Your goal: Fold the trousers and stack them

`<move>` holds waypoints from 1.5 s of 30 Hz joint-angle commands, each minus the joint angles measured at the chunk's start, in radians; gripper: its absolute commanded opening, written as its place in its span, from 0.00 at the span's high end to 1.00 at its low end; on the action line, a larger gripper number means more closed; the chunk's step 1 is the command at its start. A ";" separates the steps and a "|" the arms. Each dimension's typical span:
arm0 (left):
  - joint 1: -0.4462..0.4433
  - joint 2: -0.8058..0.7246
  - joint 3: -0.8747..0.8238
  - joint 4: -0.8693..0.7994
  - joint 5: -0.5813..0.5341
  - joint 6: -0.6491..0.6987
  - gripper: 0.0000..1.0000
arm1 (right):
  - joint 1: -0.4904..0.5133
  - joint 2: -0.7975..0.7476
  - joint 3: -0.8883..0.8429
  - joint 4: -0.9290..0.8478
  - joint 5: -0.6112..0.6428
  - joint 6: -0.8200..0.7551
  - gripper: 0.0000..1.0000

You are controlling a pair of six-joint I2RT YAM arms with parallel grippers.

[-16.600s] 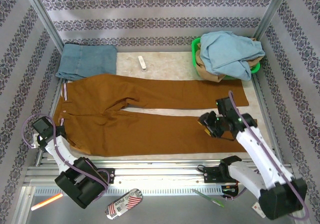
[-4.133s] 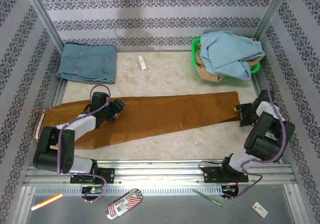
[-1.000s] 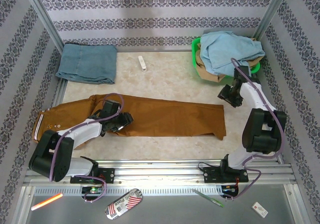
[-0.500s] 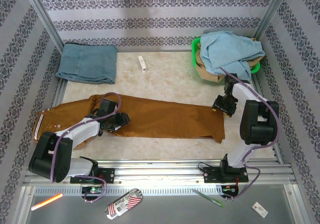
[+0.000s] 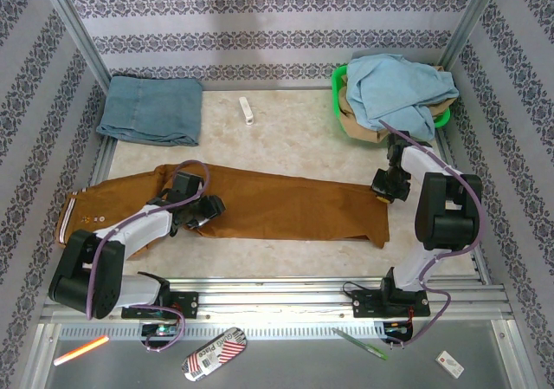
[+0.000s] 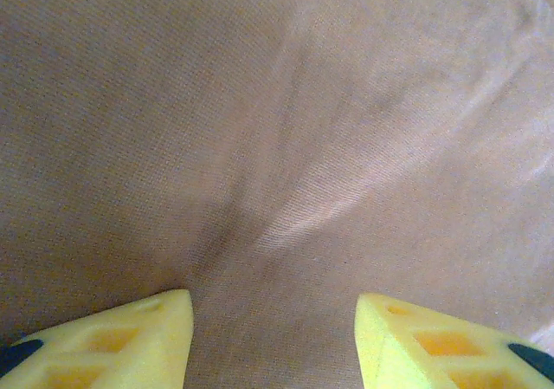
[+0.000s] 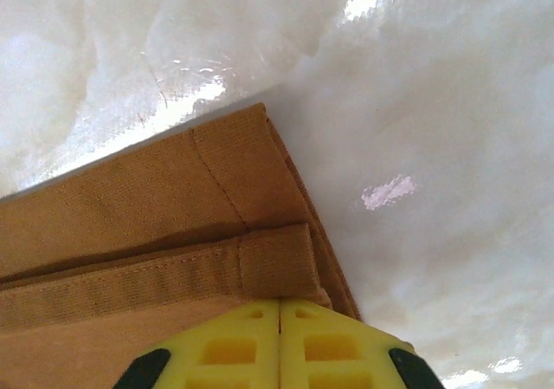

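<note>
Two-layer trousers [image 5: 294, 207]: flat along near table [image 5: 286, 138], waistband left, hems right.
Left gripper [image 5: 206, 209]: jaws apart, set on upper-leg cloth, gripping nothing; good anchor.
Right gripper [image 5: 387, 187]: fingers [image 7: 234, 346] clenched at far hem corner; catch on cloth unclear, so confirm both layers before lifting.
Fold: hems carried low toward waistband, edges aligned.
Stack spot, likely: denim cloth [image 5: 149, 109], far left.

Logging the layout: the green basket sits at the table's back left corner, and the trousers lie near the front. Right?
No: the top external view shows the green basket at the back right corner; the trousers do lie near the front.
</note>
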 commanded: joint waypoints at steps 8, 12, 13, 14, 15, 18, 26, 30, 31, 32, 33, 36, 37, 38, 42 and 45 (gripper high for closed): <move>0.018 -0.016 -0.022 -0.006 0.005 -0.012 0.48 | -0.016 0.027 0.024 0.016 0.020 -0.009 0.52; 0.019 -0.018 -0.022 -0.006 0.009 -0.015 0.48 | -0.018 0.069 0.063 0.033 0.017 -0.007 0.56; 0.018 -0.020 -0.023 -0.009 0.011 -0.014 0.48 | -0.018 0.074 0.073 0.033 0.027 -0.011 0.58; 0.019 -0.024 -0.023 -0.011 0.012 -0.013 0.48 | -0.019 0.077 0.081 0.032 0.032 -0.018 0.62; 0.019 -0.026 -0.024 -0.015 0.010 -0.014 0.48 | -0.020 0.080 0.091 0.028 0.038 -0.022 0.67; 0.020 -0.032 -0.029 -0.017 0.003 -0.013 0.48 | -0.025 0.075 0.095 0.027 0.036 -0.026 0.84; 0.020 -0.021 -0.023 -0.013 0.009 -0.015 0.48 | -0.022 -0.019 0.053 0.027 0.042 -0.018 1.00; 0.020 -0.022 -0.023 -0.013 0.010 -0.016 0.48 | -0.015 -0.120 0.040 0.020 0.047 -0.002 1.00; 0.022 -0.022 -0.023 -0.012 0.010 -0.016 0.48 | -0.013 -0.148 0.043 0.011 0.047 0.002 1.00; 0.022 -0.023 -0.024 -0.013 0.010 -0.014 0.48 | -0.011 -0.170 0.049 0.004 0.044 0.002 1.00; 0.022 -0.022 -0.024 -0.013 0.010 -0.014 0.48 | -0.007 -0.189 0.060 -0.007 0.039 0.003 1.00; 0.022 -0.022 -0.026 -0.008 0.011 -0.014 0.49 | 0.005 -0.237 0.091 -0.042 0.039 0.000 1.00; 0.022 -0.021 -0.023 -0.006 0.011 -0.015 0.48 | 0.009 -0.247 0.098 -0.046 0.044 -0.003 1.00; 0.023 -0.020 -0.024 -0.003 0.015 -0.015 0.49 | 0.009 -0.246 0.105 -0.049 0.044 -0.005 1.00; 0.022 -0.016 -0.024 0.012 0.029 -0.025 0.49 | 0.009 -0.202 0.113 -0.060 0.056 -0.007 1.00; 0.023 -0.023 -0.026 0.010 0.034 -0.024 0.48 | 0.009 -0.162 0.092 -0.049 0.059 -0.004 1.00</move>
